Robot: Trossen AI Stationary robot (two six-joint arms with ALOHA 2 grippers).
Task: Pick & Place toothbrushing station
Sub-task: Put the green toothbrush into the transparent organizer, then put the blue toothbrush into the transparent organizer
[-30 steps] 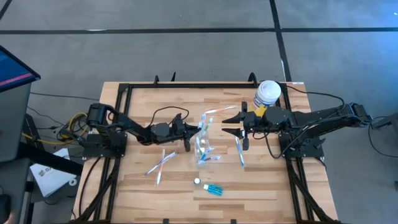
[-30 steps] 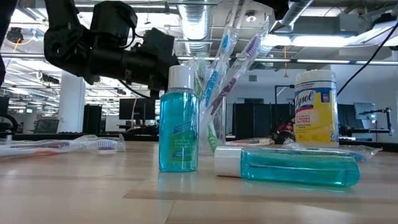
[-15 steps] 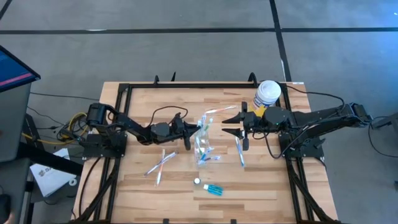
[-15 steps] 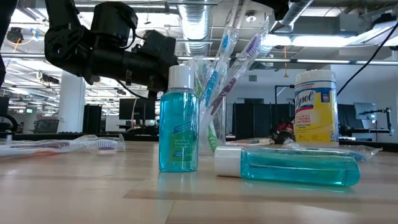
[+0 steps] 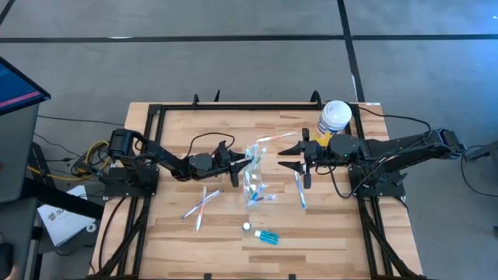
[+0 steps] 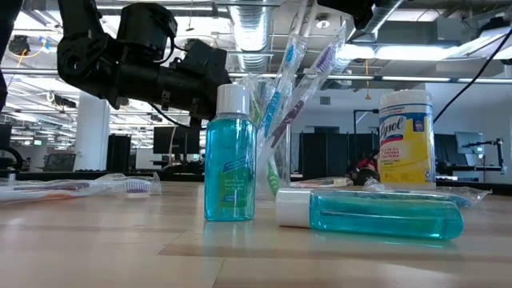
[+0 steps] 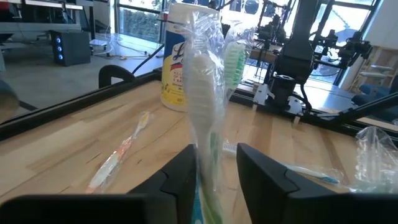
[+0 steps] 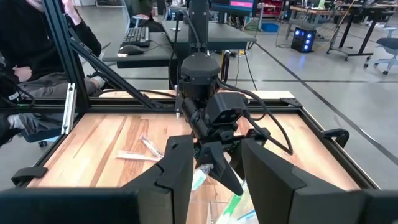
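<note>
**Left end effector at the tumbler, wrapped brush between its fingers**

Left end effector (image 5: 244,161): at mid-tabletop, tip right at the clear tumbler (image 5: 254,187). In the left wrist view a wrapped toothbrush (image 7: 208,112) with a green and white head stands upright between the two dark fingers (image 7: 180,177). Fingers stand slightly apart, close on either side of the wrapper; cannot tell whether they grip it.

Right end effector (image 5: 289,155): just right of the tumbler, facing the left one, fingers spread, nothing between them.

Tumbler: upright, centre of the tabletop (image 5: 171,132), several wrapped toothbrushes leaning out of it.

Loose toothbrushes: two crossed, front left (image 5: 199,207); one beside the right end effector (image 5: 300,189); one behind the tumbler (image 5: 274,138).

Two small blue white-capped bottles at the front: one upright (image 6: 229,156), one lying on its side (image 6: 372,214).

Yellow canister with white lid (image 5: 334,118): far right corner of the tabletop.
</note>
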